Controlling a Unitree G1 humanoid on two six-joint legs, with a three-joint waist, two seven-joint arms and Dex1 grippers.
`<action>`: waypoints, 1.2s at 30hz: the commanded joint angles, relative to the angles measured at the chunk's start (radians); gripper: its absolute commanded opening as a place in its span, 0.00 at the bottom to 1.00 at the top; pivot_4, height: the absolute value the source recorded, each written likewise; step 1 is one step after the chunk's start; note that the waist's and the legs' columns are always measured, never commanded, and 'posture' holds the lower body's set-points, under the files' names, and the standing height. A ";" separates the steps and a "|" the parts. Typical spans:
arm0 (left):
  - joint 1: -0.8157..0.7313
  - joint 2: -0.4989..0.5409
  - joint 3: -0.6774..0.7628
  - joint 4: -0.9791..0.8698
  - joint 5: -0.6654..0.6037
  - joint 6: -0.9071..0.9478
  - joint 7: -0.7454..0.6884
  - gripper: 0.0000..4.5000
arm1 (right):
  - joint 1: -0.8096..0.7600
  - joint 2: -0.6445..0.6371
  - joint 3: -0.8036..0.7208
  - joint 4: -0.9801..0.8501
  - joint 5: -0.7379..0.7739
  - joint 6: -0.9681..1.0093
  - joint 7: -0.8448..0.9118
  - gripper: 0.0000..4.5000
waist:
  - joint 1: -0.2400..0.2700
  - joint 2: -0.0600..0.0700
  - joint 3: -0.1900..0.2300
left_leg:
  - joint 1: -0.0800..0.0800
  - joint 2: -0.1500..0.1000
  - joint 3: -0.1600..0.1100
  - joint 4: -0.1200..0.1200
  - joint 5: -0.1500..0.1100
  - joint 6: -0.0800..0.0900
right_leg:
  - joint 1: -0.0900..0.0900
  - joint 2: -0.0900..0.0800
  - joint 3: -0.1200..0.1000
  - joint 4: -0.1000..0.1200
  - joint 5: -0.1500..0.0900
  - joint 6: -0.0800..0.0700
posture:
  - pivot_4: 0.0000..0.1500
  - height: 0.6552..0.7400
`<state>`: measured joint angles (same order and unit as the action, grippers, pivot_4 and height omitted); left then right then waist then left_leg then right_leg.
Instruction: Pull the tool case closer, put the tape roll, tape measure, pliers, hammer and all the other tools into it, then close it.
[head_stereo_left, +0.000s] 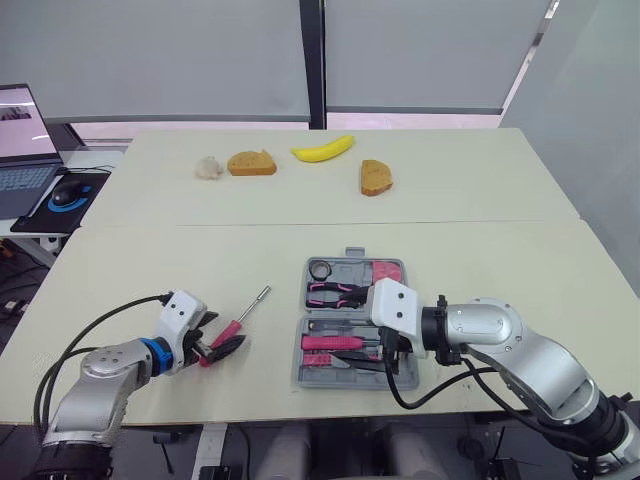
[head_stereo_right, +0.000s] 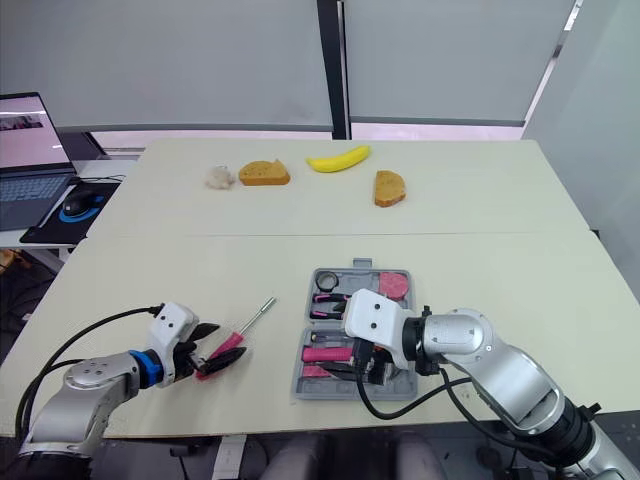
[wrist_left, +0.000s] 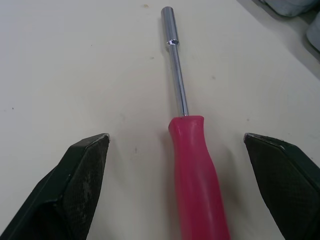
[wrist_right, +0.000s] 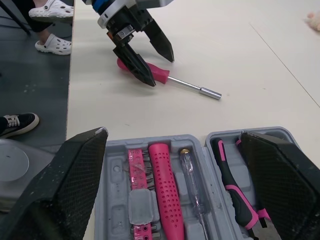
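Observation:
The grey tool case lies open at the table's front centre. It holds a black tape roll, a pink tape measure, pliers and a pink hammer handle. A pink-handled nut driver lies on the table left of the case. My left gripper is open, its fingers on either side of the driver's handle. My right gripper hangs open just over the case's front right part, with nothing between its fingers.
At the table's far side lie a banana, two bread pieces and a white crumpled lump. A laptop and mouse sit on a desk at the far left. A person's shoes show beyond the table edge.

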<state>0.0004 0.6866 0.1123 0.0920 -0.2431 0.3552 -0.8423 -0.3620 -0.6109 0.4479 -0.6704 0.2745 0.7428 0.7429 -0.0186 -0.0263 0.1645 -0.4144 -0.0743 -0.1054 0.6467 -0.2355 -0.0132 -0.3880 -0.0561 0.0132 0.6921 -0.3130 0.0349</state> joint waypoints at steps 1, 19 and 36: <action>-0.017 -0.013 -0.017 0.019 0.026 -0.042 0.015 0.99 | -0.006 0.001 -0.005 -0.016 -0.013 -0.027 0.004 1.00 | 0.000 0.000 0.000 | 0.000 0.000 0.000 0.000 0.000 0.000 | 0.000 0.000 0.000 0.000 0.000 0.000 | 1.00 1.00; 0.015 -0.025 -0.065 0.024 0.032 -0.046 -0.001 0.16 | 0.011 -0.008 -0.026 -0.048 -0.009 0.001 -0.003 1.00 | 0.000 0.005 -0.005 | 0.000 0.000 0.000 0.000 0.000 0.000 | 0.000 0.000 0.000 0.000 0.000 0.000 | 1.00 1.00; -0.095 0.197 -0.255 -0.525 -0.006 0.046 -0.253 0.16 | 0.349 -0.386 -0.526 -0.250 0.225 0.051 0.205 1.00 | 0.017 0.007 -0.005 | 0.000 0.000 -0.001 -0.001 0.000 0.001 | 0.006 0.000 -0.002 -0.006 0.000 0.000 | 1.00 1.00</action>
<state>-0.0698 0.8928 -0.0927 -0.3696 -0.2750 0.3728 -1.1021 -0.0247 -0.9733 -0.0238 -0.8751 0.4716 0.7951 0.9155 -0.0014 -0.0189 0.1595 -0.4144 -0.0738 -0.1063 0.6461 -0.2360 -0.0121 -0.3816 -0.0558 0.0110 0.6859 -0.3128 0.0353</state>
